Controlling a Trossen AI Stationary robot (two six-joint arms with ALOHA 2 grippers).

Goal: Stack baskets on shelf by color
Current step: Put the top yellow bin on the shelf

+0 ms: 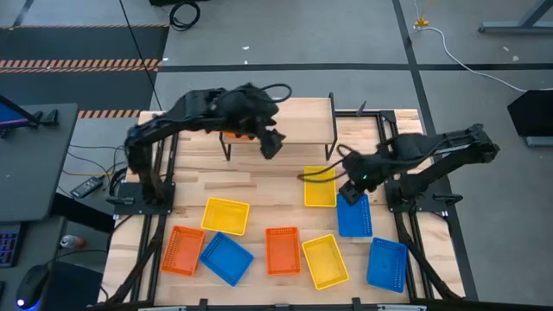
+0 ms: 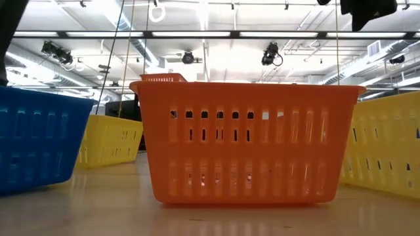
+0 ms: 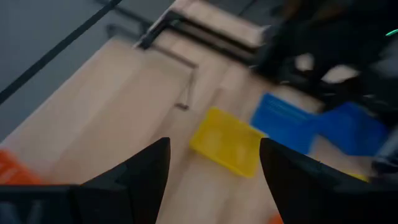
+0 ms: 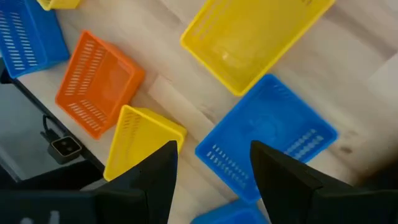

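The light-wood shelf (image 1: 302, 117) stands at the table's far side. An orange basket (image 1: 235, 134) shows on it, mostly hidden under my left arm. Eight more baskets rest on their bases on the table: yellow (image 1: 226, 216), orange (image 1: 181, 250), blue (image 1: 226, 257), orange (image 1: 282, 250), yellow (image 1: 326, 261), blue (image 1: 387, 263), blue (image 1: 354, 216) and yellow (image 1: 320, 190). My left gripper (image 1: 270, 145) (image 3: 214, 162) is open and empty just in front of the shelf's near edge. My right gripper (image 1: 350, 186) (image 4: 214, 165) is open and empty, hovering above the blue basket (image 4: 267, 134) beside the yellow one (image 4: 255, 37).
The shelf's thin black legs (image 1: 228, 149) stand near my left gripper. In the low view the middle orange basket (image 2: 246, 141) fills the foreground, with a blue basket (image 2: 39, 137) and yellow baskets (image 2: 108, 141) on either side. Bare tabletop (image 1: 259, 181) lies between shelf and baskets.
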